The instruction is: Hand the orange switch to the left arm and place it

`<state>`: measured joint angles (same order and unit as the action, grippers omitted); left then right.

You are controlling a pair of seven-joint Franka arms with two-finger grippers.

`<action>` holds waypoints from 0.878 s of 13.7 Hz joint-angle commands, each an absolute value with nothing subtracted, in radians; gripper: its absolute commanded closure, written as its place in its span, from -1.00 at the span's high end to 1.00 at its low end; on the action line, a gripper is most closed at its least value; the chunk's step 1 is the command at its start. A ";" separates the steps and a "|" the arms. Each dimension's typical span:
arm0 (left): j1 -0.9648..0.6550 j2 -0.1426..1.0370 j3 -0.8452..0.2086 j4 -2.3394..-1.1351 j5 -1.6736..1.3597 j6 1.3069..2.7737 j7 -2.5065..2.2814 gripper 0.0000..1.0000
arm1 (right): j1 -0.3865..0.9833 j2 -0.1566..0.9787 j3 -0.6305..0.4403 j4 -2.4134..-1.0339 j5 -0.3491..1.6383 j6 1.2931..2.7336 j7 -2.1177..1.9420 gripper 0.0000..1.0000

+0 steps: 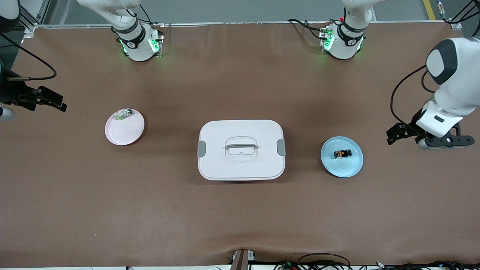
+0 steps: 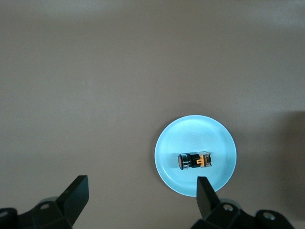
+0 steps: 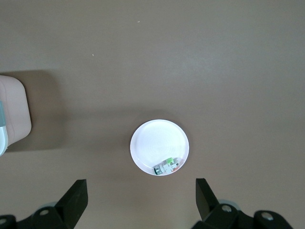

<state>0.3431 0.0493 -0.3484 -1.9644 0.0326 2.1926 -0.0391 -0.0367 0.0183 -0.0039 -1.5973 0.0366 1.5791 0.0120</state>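
Note:
The orange switch [image 1: 342, 154] is a tiny black part with an orange face. It lies on its side on a round blue plate [image 1: 352, 167] toward the left arm's end of the table. In the left wrist view the switch [image 2: 194, 161] lies on the blue plate [image 2: 195, 131]. My left gripper [image 1: 399, 133] [image 2: 141, 191] is open and empty, high over the table beside that plate. The white box [image 1: 241, 165] stands mid-table with its lid on. My right gripper [image 1: 48, 99] [image 3: 141, 191] is open and empty, high over the right arm's end.
A pink plate [image 1: 123, 133] [image 3: 157, 140] toward the right arm's end holds a small green-and-clear component [image 1: 123, 114] [image 3: 167, 167]. A corner of the box [image 3: 12, 114] shows in the right wrist view. Brown table surface [image 1: 240, 217] lies around the box and both plates.

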 commanded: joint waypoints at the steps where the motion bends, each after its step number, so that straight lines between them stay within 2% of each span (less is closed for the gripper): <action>1: 0.353 0.005 -0.347 -1.930 0.020 2.113 -0.018 1.00 | -0.043 -0.009 0.003 -1.626 0.031 1.592 0.006 1.00; 6: 0.362 -0.037 -0.348 -1.867 0.020 1.993 -0.003 1.00 | -0.041 -0.011 0.003 -1.626 0.031 1.591 0.006 1.00; 12: 0.351 -0.029 -0.345 -1.827 0.020 1.976 -0.003 1.00 | -0.041 -0.011 0.003 -1.626 0.031 1.592 0.006 1.00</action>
<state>0.3543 -0.0309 -0.3474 -1.8516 0.0326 1.9995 -0.0301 -0.0367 0.0180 -0.0034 -1.5974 0.0367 1.5796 0.0120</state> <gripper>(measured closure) 0.000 0.000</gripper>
